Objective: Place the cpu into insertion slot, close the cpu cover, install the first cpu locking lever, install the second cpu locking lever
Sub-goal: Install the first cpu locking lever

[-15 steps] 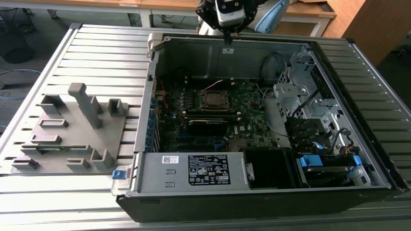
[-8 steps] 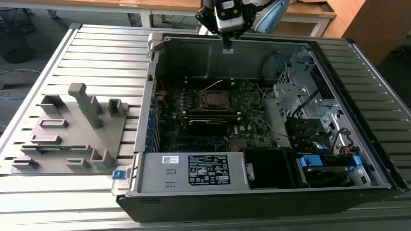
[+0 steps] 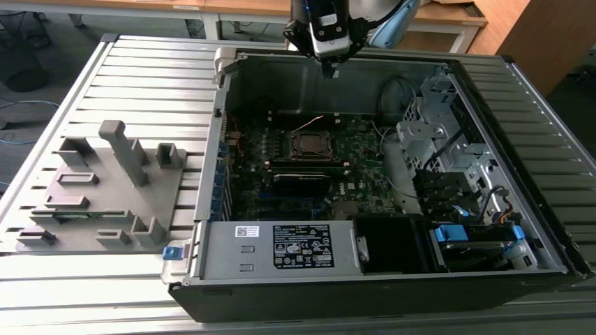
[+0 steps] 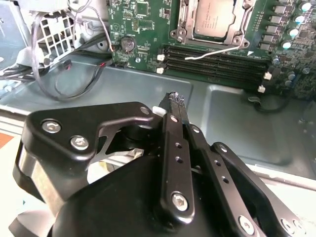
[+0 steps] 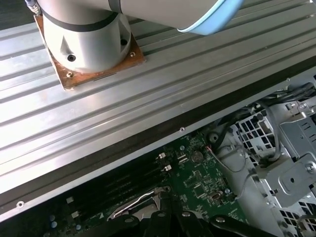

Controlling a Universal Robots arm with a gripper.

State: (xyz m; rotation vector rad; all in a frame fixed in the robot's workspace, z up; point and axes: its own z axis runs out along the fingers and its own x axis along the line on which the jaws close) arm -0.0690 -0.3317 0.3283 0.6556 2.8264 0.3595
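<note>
Black-fingered gripper is hovering clenched (holding nothing). Silvery-grey square cpu is lying well apart, at 6 o'clock from it in the exterior view.

Seen from my remote station, the cpu has a matt, silvery-grey metal top set against the glossy green circuit board. The gripper I am running is matt black metal with bright steel screws. The table is ribbed, satin aluminium. The computer case is dull grey sheet metal, with a matt printed label and blue plastic tabs. The fixture looks like matt grey plastic. The arm's base is smooth, semi-gloss grey on a coppery plate.
</note>
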